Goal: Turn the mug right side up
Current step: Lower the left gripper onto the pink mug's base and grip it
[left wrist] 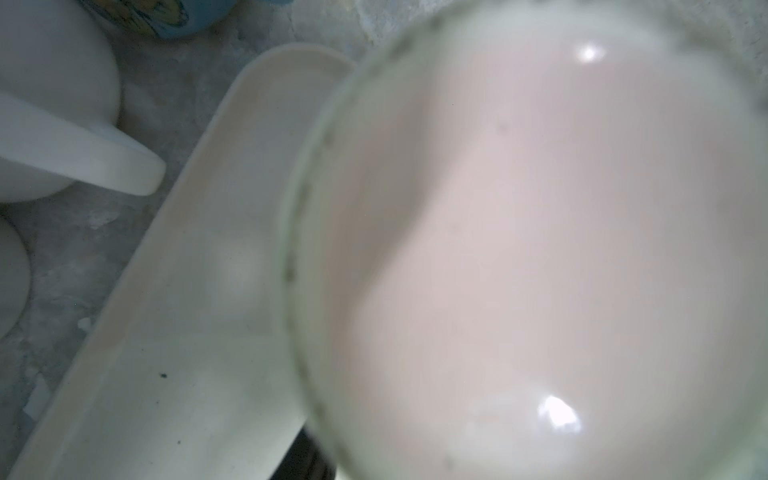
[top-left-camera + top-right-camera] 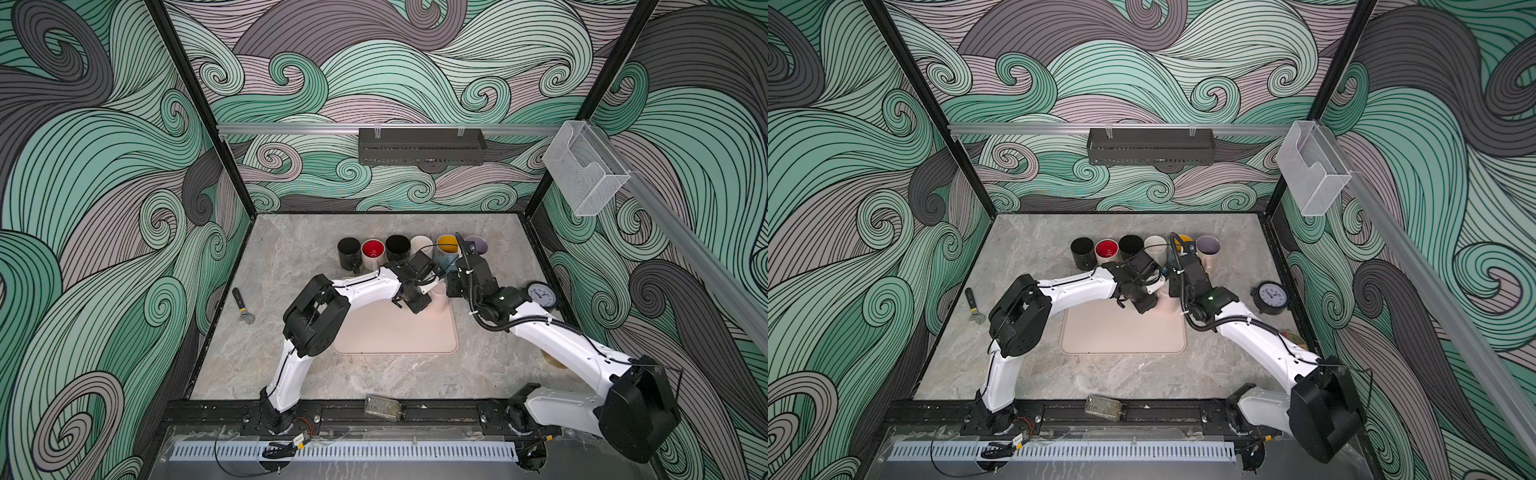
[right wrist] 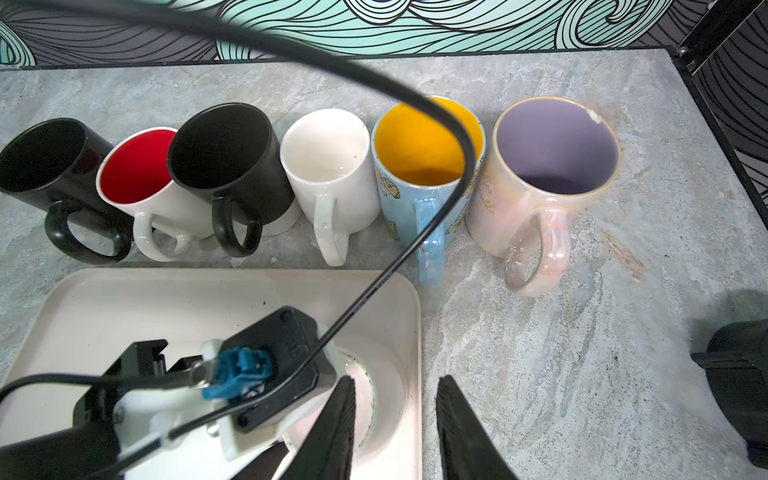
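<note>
A pale pink mug stands upside down on the far right corner of the beige tray. Its speckle-ringed base fills the left wrist view and peeks out in the right wrist view. My left gripper is pressed against the mug's left side; its fingers are hidden. My right gripper hovers at the mug's right side. Its fingers are apart, one over the base and one over the table beyond the tray's rim.
Several upright mugs line up just behind the tray. A round clock lies to the right, a wrench to the left, a small flat bottle on the front rail. A camera cable crosses the right wrist view.
</note>
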You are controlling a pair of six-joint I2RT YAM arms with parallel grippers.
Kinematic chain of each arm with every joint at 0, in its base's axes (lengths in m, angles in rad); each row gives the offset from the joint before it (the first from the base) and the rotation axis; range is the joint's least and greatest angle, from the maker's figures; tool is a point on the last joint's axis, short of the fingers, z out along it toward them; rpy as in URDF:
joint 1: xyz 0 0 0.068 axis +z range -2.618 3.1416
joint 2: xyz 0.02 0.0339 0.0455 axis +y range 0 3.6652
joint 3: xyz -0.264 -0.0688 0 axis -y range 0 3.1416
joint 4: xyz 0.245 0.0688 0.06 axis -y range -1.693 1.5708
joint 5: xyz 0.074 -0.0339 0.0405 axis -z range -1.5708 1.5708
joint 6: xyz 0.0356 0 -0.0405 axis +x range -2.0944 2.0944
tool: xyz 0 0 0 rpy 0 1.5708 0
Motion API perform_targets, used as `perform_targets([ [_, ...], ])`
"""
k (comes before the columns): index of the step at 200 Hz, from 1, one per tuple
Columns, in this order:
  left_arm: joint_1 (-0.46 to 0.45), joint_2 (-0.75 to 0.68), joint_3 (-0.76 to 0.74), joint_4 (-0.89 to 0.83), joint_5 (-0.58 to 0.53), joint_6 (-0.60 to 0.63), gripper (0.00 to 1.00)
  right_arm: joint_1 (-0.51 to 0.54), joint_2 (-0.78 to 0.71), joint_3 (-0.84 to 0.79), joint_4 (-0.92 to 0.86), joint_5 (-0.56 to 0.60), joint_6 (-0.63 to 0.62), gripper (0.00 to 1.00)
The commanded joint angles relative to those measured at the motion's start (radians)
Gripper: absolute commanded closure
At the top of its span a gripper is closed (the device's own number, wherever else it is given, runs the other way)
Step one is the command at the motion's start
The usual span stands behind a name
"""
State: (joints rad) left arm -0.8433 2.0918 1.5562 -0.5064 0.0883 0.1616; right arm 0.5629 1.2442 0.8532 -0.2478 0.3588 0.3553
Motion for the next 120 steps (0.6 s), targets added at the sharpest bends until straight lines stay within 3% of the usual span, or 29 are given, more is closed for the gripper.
perform_targets([
  [1, -0.007, 0.021, 0.036, -0.031, 0.022, 0.008, 0.71, -0.006, -0.017, -0.014, 0.022, 0.004, 0.012, 0.65],
  [30, -0.007, 0.024, 0.037, -0.024, 0.020, -0.005, 0.75, -0.009, -0.018, -0.017, 0.028, -0.003, 0.009, 0.65],
  [63, -0.007, 0.009, 0.035, -0.023, 0.024, 0.003, 0.67, -0.013, -0.018, -0.016, 0.028, -0.008, 0.011, 0.65],
  [120, -0.007, -0.003, 0.045, -0.029, 0.023, 0.023, 0.69, -0.014, -0.014, -0.019, 0.036, -0.011, 0.015, 0.65],
])
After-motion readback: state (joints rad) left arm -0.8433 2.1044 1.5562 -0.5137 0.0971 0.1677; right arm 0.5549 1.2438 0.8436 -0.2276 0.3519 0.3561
